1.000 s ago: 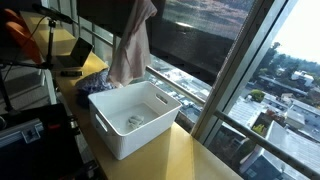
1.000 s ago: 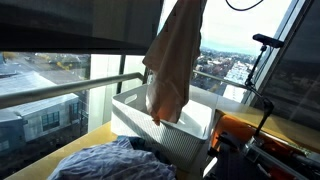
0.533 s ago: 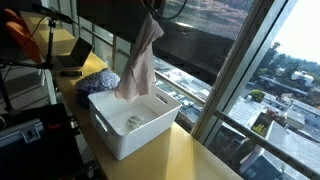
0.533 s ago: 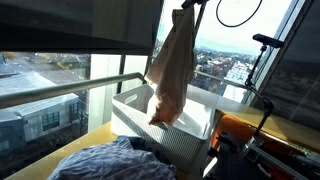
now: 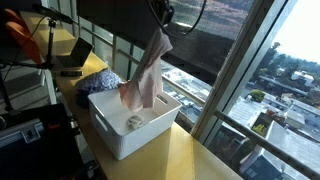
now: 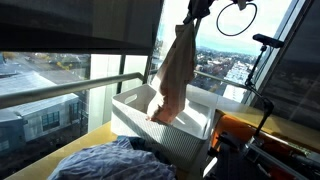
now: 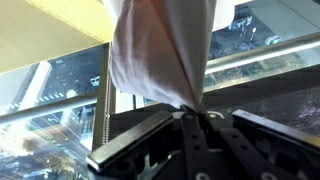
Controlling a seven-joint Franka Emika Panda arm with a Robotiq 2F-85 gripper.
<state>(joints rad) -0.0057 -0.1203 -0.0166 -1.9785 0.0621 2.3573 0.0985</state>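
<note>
"Can you read anything from where you stand? A label, a brand, a number?"

"No, nothing legible in any view. The cloth (image 7: 160, 50) pinched in the end effector (image 7: 195, 110) shows no print or tag, even up close."

"What about the white bin (image 5: 120, 140) by the window edge of the table (image 5: 190, 155)?"

"Its walls look blank in both exterior views. Anything smaller is too small and blurred to make out."
</note>
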